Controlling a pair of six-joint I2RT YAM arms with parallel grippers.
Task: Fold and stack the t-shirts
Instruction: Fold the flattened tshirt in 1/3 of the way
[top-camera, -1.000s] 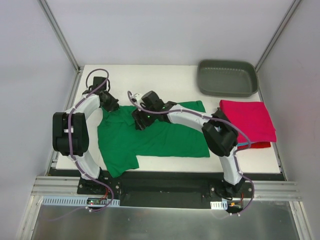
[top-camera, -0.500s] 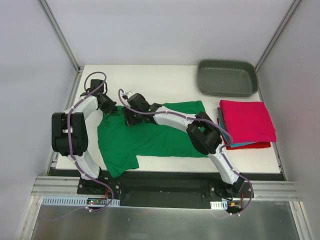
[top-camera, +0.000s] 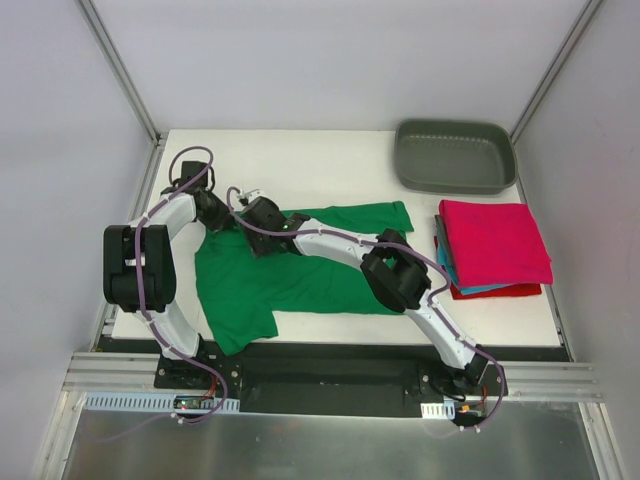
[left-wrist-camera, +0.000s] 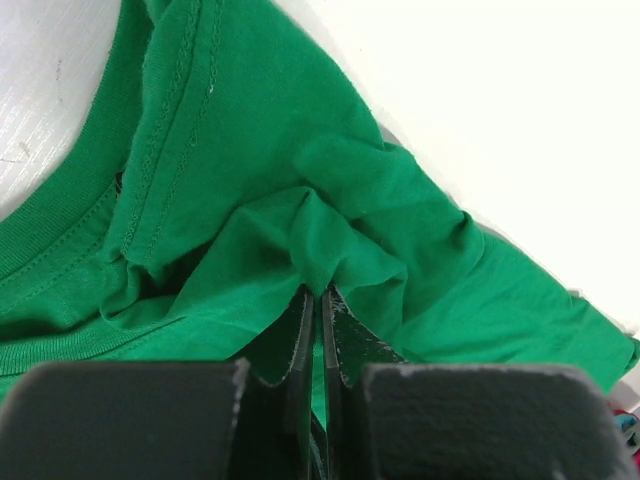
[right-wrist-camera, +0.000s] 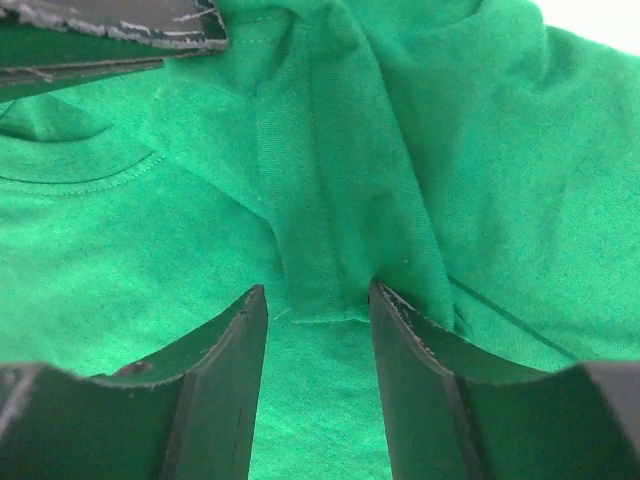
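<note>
A bright green t-shirt (top-camera: 300, 285) lies spread on the white table, its left sleeve hanging toward the near edge. My left gripper (top-camera: 214, 212) is at the shirt's collar end, shut on a pinched fold of green cloth (left-wrist-camera: 320, 250); its jaws (left-wrist-camera: 320, 292) press together on it. My right gripper (top-camera: 254, 214) reaches across the shirt to just beside the left one. It stands open (right-wrist-camera: 318, 295), its fingers straddling a folded hem strip (right-wrist-camera: 320, 240) of the green shirt. Folded t-shirts are stacked (top-camera: 495, 240) at the right, crimson-pink on top, teal and red edges beneath.
A grey plastic tray (top-camera: 455, 157) sits at the back right corner. The metal frame posts and white walls close in both sides. The right arm's elbow (top-camera: 395, 275) hangs over the shirt's right-hand end. The left gripper's finger (right-wrist-camera: 110, 30) shows in the right wrist view's top left.
The right arm has stretched leftward across the green shirt, bringing its gripper next to the left one, and its jaws have narrowed. The left gripper shifted slightly, still pinching cloth.
</note>
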